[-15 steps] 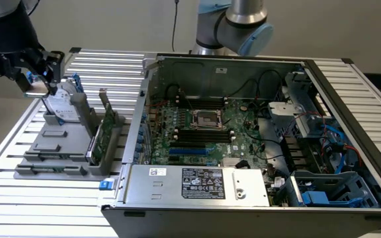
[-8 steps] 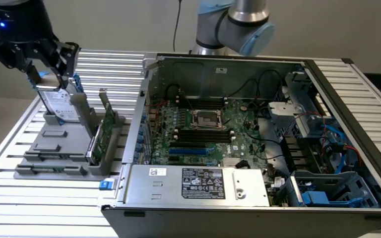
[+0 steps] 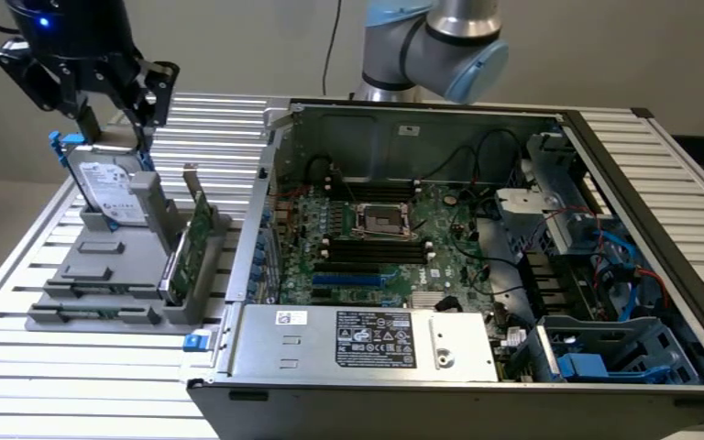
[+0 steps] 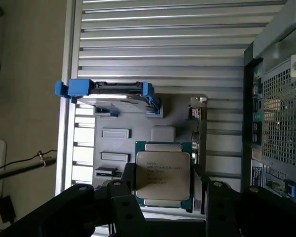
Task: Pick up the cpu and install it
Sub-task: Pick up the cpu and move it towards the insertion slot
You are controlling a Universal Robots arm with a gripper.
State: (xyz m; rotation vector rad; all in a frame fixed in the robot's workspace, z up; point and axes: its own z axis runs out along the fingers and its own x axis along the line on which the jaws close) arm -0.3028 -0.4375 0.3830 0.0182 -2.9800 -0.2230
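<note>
The gripper [image 3: 116, 124] hangs at the exterior view's upper left, above the grey holder [image 3: 95, 275] on the slatted tabletop [image 3: 34, 367], with the arm [image 3: 438, 46] rising behind the case [image 3: 682, 266]. In the wrist view the cpu [image 4: 163, 173] lies flat between the two dark fingers [image 4: 123, 174], silver top toward the camera with printed lettering on it and a thin green rim around it; the fingers are set wide and pinch it by two opposite edges, one on each side. The cpu is off the holder, raised over it, and looks large against the holder's slots beneath. A hard drive [image 3: 114, 192] with a blue bracket stands upright in the holder's far end, just below the gripper in the exterior view, and a green card [image 3: 197, 243] stands on edge in the holder's side nearest the case. The case lies open on the tabletop to the exterior view's right of the holder, well apart from the gripper. Inside it the motherboard [image 3: 377, 266] faces up, with the square metal-framed socket [image 3: 383, 220] near its middle, dark in the centre, and rows of memory slots on either side. A silver power supply [image 3: 365, 339] with a label sits along the near edge of the case, and blue drive brackets [image 3: 585, 367] and cables fill the part at the exterior view's right
</note>
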